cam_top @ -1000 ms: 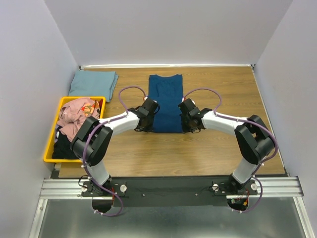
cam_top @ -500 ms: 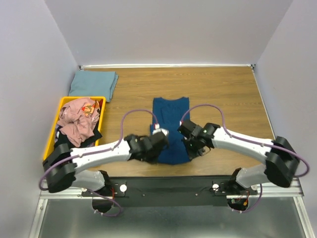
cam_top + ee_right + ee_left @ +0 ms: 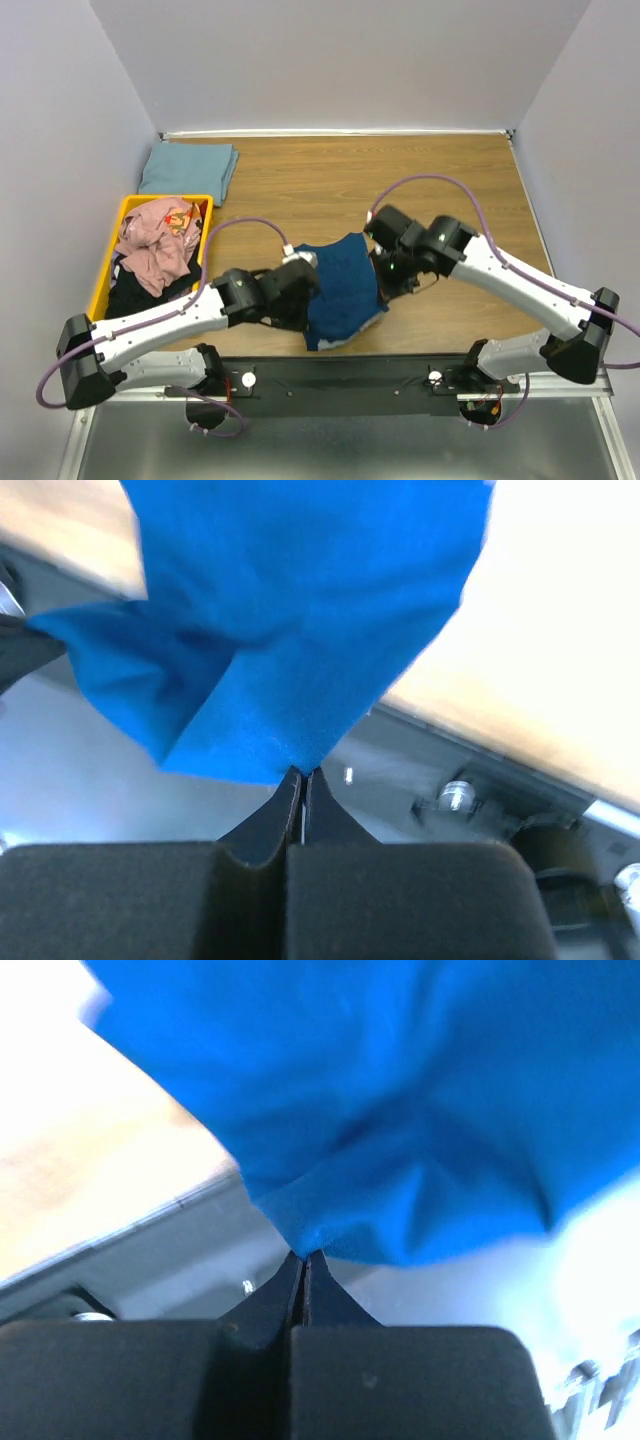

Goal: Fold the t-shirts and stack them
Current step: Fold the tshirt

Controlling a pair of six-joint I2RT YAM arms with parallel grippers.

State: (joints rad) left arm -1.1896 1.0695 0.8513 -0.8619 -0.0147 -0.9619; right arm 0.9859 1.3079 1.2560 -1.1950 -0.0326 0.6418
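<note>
Blue t-shirt [image 3: 345, 285]: soft, light, limp, drapes beyond my jaws. Left gripper [image 3: 303, 1256], right gripper [image 3: 303, 772] both clenched on its edge; I'd grip corners.

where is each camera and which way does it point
Top external: fixed above and behind the arms, looking down on the table, yellow bin and blue t-shirt; both arms and bases show.
Left wrist: on the left arm, looking along the shut left gripper at the cloth it pinches.
Right wrist: on the right arm, looking along the shut right gripper at its pinched edge.
Shared: all three show the blue t-shirt; both wrist views the table's near edge.
</note>
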